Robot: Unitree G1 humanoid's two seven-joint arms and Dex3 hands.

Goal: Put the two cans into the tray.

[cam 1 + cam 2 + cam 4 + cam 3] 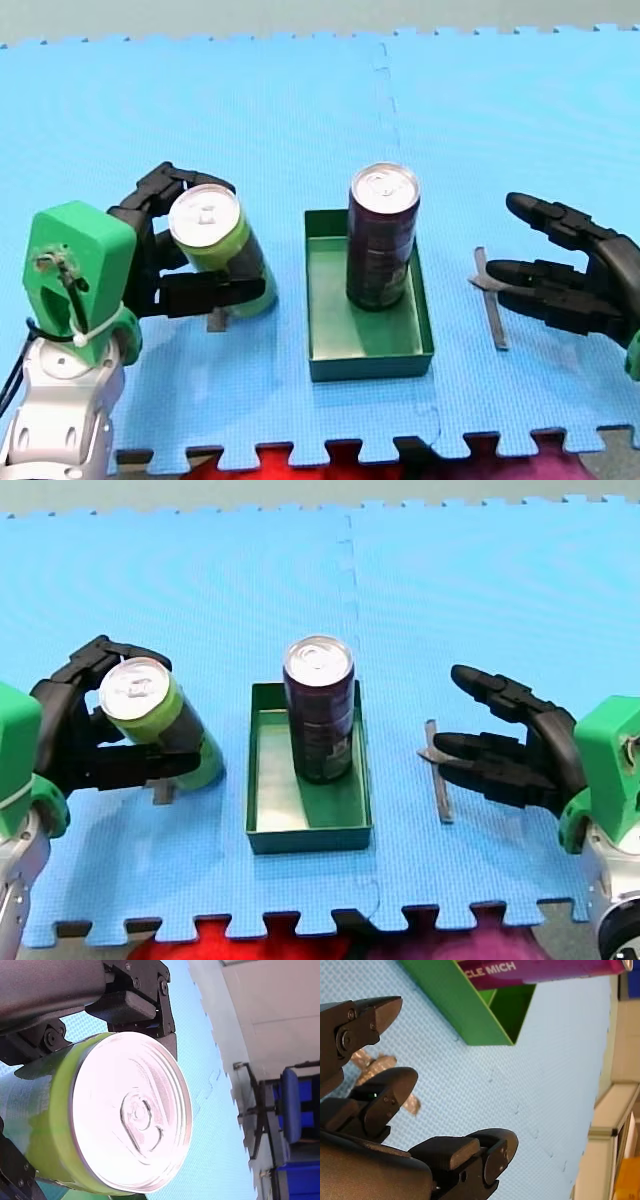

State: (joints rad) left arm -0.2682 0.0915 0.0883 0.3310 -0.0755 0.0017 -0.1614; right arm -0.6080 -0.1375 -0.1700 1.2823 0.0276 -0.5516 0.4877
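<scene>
One dark can (382, 240) standing at far end of tray (335, 335), leaving near half free; left robot hand (155, 255) clamping tilted green can (207, 220) just left of tray for transfer; right robot hand (510, 765) empty, right of tray

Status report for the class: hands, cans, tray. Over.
Left hand shut on green can, left of tray. Right hand open, right of tray. Purple can upright in tray. Way looks clear.

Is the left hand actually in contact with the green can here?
Touching. In the first head view the left hand wraps the green can, gripping its upper rim and side. The right hand holds nothing, right of the tray.
</scene>
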